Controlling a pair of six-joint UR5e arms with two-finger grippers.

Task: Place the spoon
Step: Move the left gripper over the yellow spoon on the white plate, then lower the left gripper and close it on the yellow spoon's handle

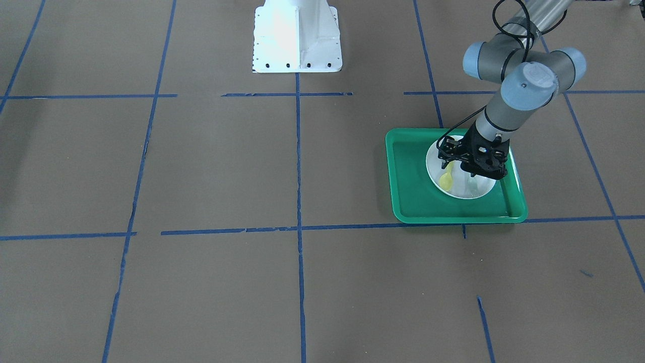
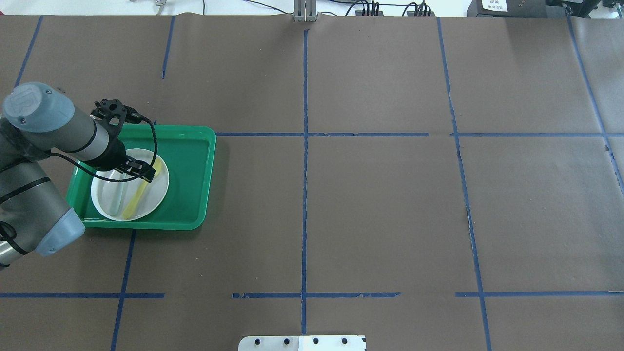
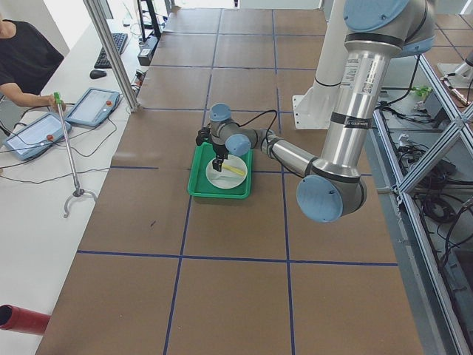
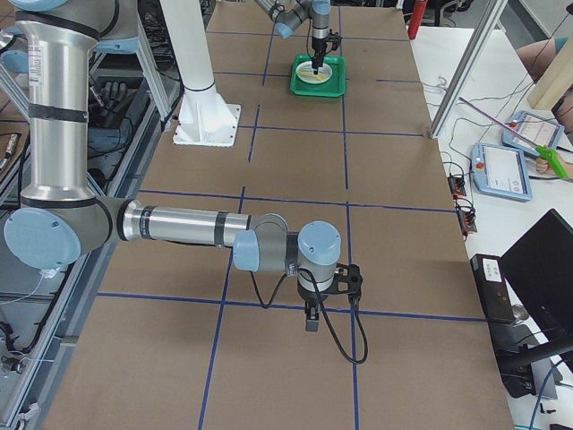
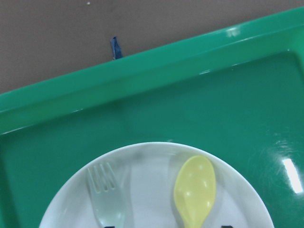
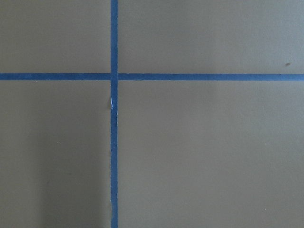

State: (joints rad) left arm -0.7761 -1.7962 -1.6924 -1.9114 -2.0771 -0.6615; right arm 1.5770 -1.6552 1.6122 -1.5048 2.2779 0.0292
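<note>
Spoon, probably light, stiff, slick plastic best pinched across its flat handle, lies on the plate by the surface's left edge under the left end effector, spread wide and empty; whether the right end effector is open, I cannot tell.

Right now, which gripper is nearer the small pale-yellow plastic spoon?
Left. The left gripper hangs directly over the spoon, at its bowl end, on the round white plate in the green plastic tray. The right gripper is far away at the table's other end, above brown paper.
</note>
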